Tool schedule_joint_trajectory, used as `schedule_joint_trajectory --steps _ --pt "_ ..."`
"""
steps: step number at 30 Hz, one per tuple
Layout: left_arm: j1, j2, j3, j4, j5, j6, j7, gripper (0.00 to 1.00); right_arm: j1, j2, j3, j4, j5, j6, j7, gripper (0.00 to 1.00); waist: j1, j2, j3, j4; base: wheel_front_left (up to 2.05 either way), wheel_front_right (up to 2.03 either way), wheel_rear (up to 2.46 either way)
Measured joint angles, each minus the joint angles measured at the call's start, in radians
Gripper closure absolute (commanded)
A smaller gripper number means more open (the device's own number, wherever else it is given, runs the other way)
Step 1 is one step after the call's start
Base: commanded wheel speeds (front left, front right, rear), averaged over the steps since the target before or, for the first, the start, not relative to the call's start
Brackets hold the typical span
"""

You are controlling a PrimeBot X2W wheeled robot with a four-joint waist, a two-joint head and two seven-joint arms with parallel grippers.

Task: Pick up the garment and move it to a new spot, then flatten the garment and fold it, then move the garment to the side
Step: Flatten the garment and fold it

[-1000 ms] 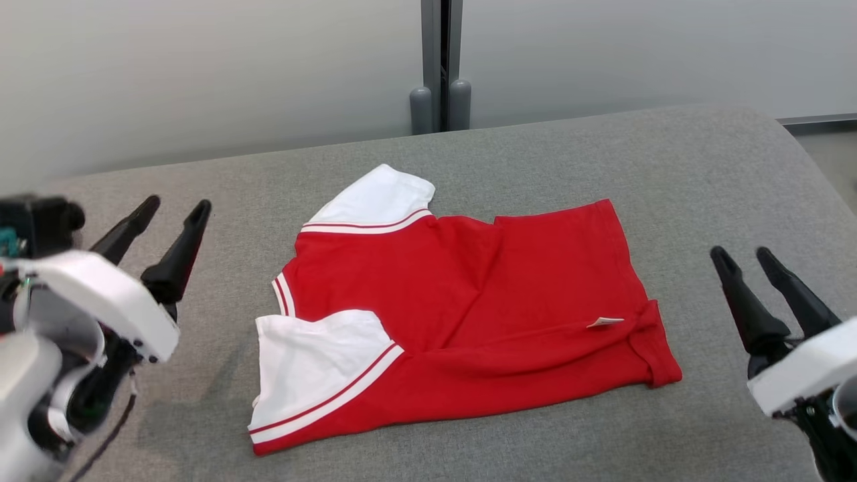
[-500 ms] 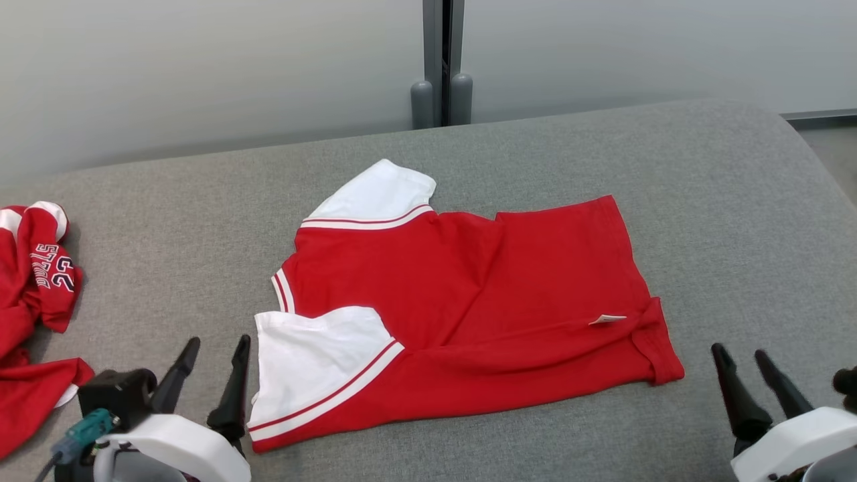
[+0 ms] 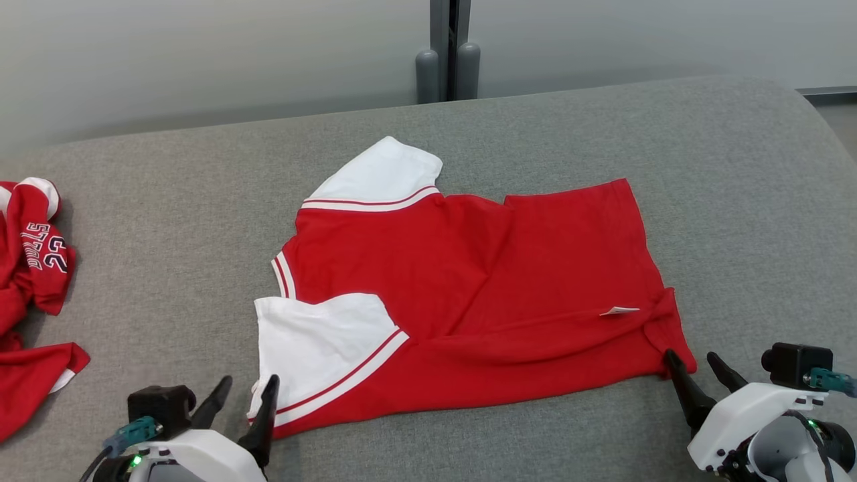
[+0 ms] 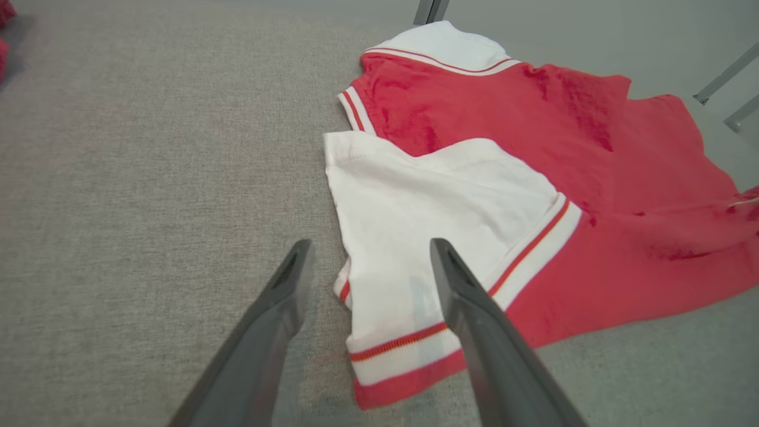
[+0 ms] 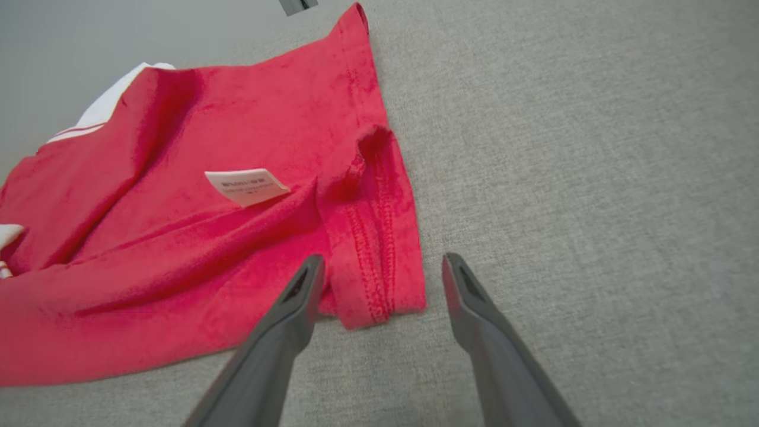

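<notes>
A red garment (image 3: 482,294) with white sleeves lies spread on the grey cushion (image 3: 201,221), neckline to the left, hem to the right; a small white label (image 3: 619,310) sticks out near the hem. My left gripper (image 3: 246,387) is open at the near sleeve's cuff corner (image 4: 391,350), which lies between its fingers in the left wrist view. My right gripper (image 3: 693,361) is open at the hem's near corner (image 5: 379,296), a finger on each side of that folded corner.
A second red garment (image 3: 30,294) with dark lettering lies crumpled at the cushion's left edge. A grey wall with a dark post (image 3: 448,47) runs behind the cushion. Bare cushion lies right of the hem and along the near edge.
Both grippers dropped from beside the garment to its near corners, left at the sleeve cuff, right at the hem. My left arm moved out of the way, bringing the crumpled garment at left into view.
</notes>
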Motion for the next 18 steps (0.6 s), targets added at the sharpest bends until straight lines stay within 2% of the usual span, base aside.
schedule_joint_trajectory --steps 6,12,18 --pt "-0.017 -0.017 -0.031 0.033 -0.006 -0.021 0.047 0.0 -0.038 -0.001 0.014 0.091 0.011 0.0 0.002 0.0 0.0 0.0 0.009 0.009 0.0 0.0 0.0" --pt "-0.03 -0.02 -0.057 0.071 -0.016 -0.018 0.117 0.0 -0.077 -0.01 0.048 0.148 0.037 0.0 0.006 0.0 0.0 0.0 0.023 0.017 0.0 0.0 0.0" --pt "-0.035 -0.031 -0.068 0.063 -0.06 -0.052 0.179 0.0 -0.104 -0.017 0.08 0.181 0.064 0.0 0.01 0.0 0.0 0.0 0.028 0.022 0.0 0.0 0.0"
